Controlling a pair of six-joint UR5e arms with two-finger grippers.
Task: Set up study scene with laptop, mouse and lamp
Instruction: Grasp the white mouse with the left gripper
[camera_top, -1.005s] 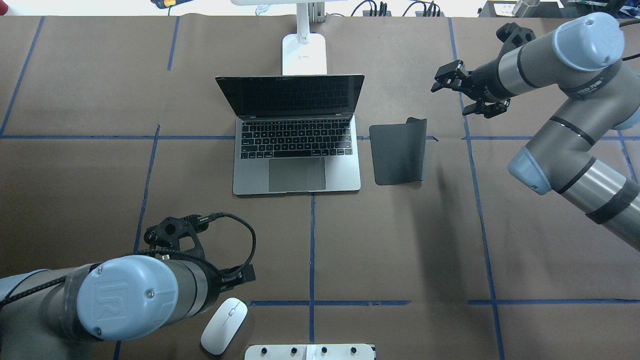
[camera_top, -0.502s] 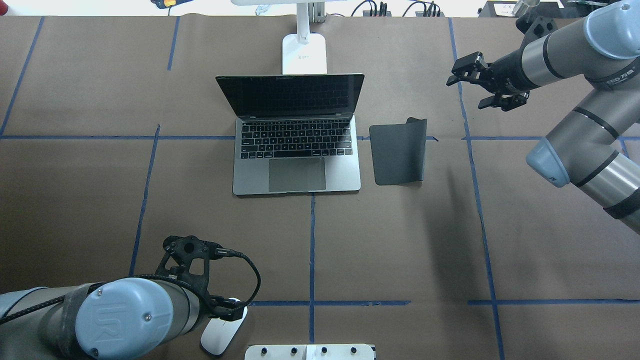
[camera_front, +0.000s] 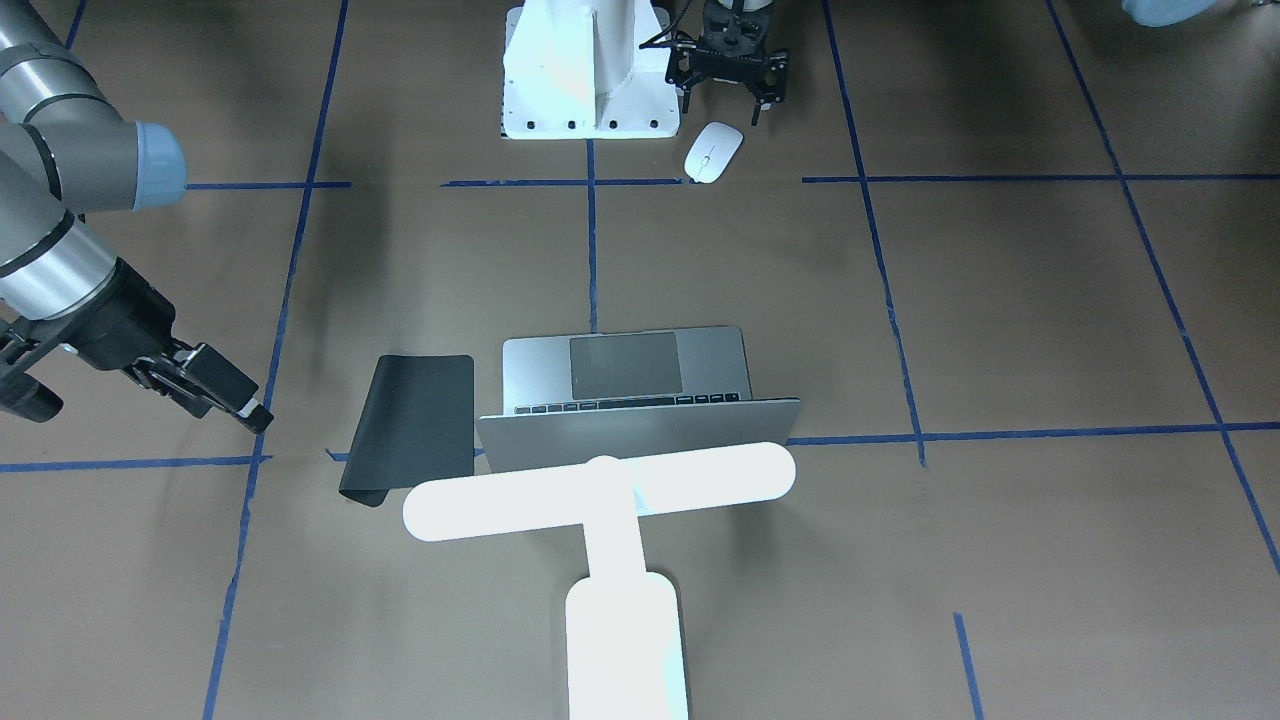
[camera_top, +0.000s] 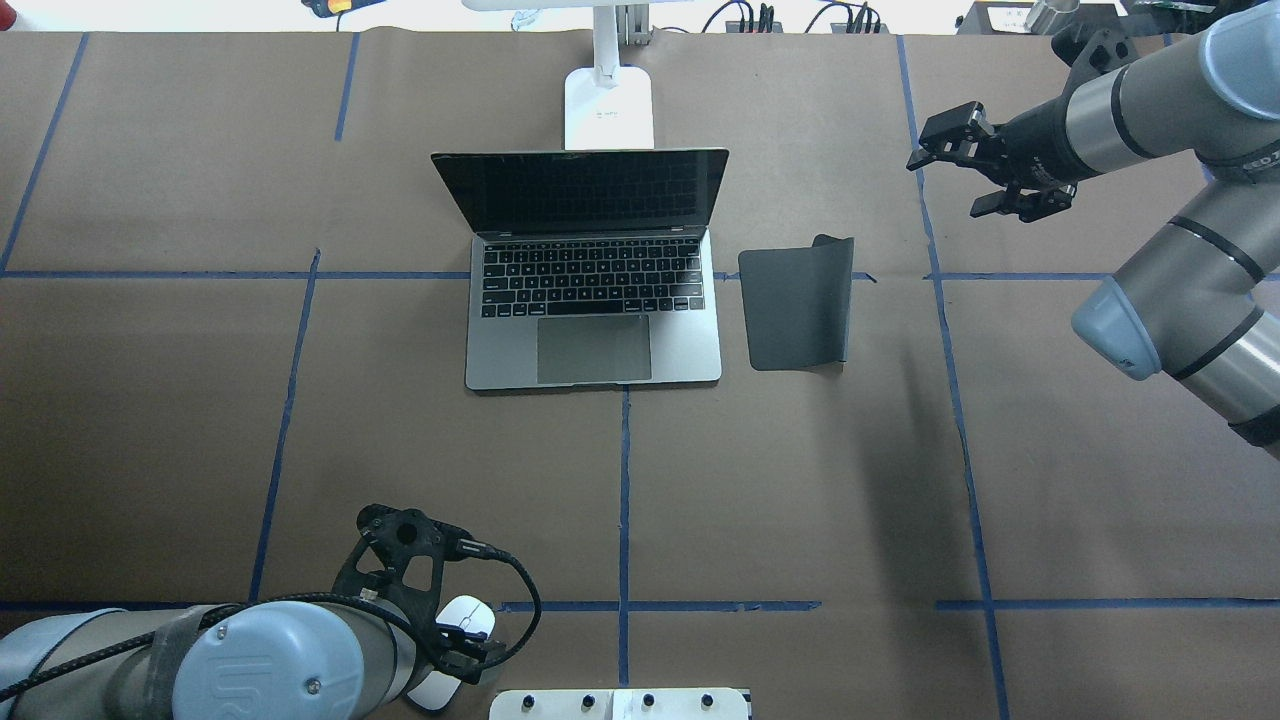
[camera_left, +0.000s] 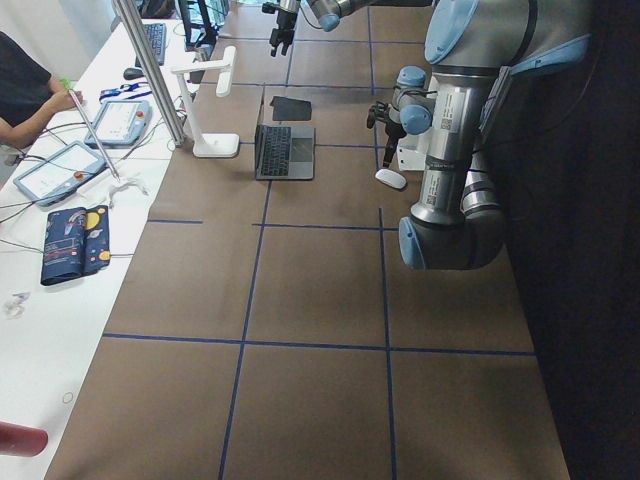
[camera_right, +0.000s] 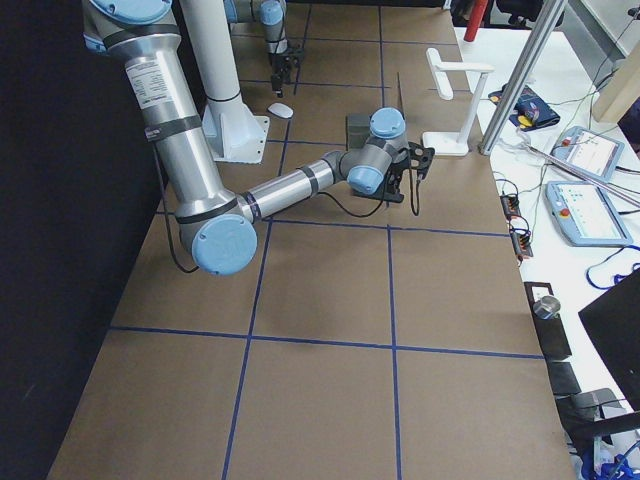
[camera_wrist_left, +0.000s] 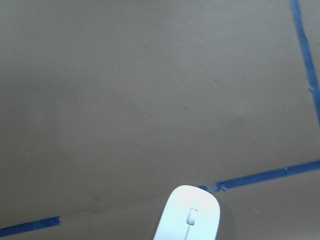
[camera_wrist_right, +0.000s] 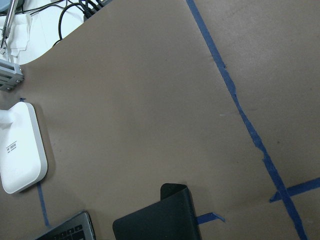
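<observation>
Nearest the robot, the mouse (camera_top: 468, 612) lies on the brown paper surface (camera_top: 800, 500), just beside the white pedestal (camera_top: 620, 703). Its long axis runs slantwise, the wheel end pointing away and a little to the right. Since a second ago the left claw (camera_front: 722, 105) has come over it and from above hides part of the glossy shell. The fingers stand apart and hold nothing.

Farther on, the grey metal laptop (camera_top: 595, 340) is open and unmoved, its dark screen facing the robot. To its right lies a thin black mat (camera_top: 795, 310) with one corner curled. Beyond the lid stands the white lamp (camera_top: 608, 115). The right claw (camera_top: 948, 185), spread wide and empty, has drawn back rightward.
</observation>
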